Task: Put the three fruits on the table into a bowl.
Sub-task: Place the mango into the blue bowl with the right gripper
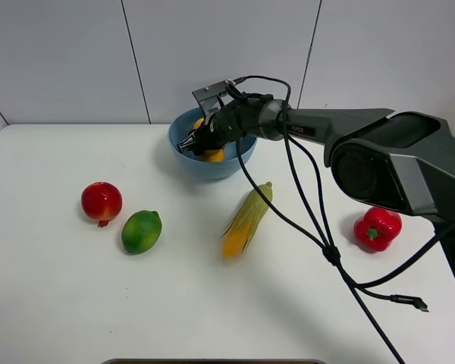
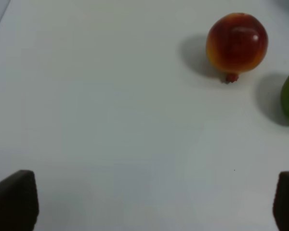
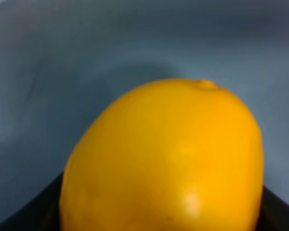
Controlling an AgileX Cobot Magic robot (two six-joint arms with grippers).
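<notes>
So, step in hand: fruit number one is going in. The right tool [image 1: 191,144] is down inside the bowl [image 1: 220,168], clenched on the mango [image 3: 164,159]. The mango sits low against the blue inside, but I can't tell if it's touching the bottom.
Next move: my guess is to let go so the mango settles in the bowl, then lift straight up clear of the rim before heading for the next fruit.
Left tool [image 2: 149,202]: spread wide with nothing in it, hovering over bare tabletop [image 1: 61,303]. The pomegranate [image 1: 101,202] is the nearest fruit to it, so that looks like its easy pick.
Where the other fruit is: the pomegranate and lime [image 1: 141,231] sit just beside each other on the tabletop, well apart from the bowl, on the left arm's side.
Fruit count: three, meaning one mango, one pomegranate and one lime. Two are not yet in.
Not fruit, leave alone: one corn cob [image 1: 246,221] near the bowl, and one red pepper [image 1: 378,228] off on the right arm's side.
Bowls: one.
Tools: two.
</notes>
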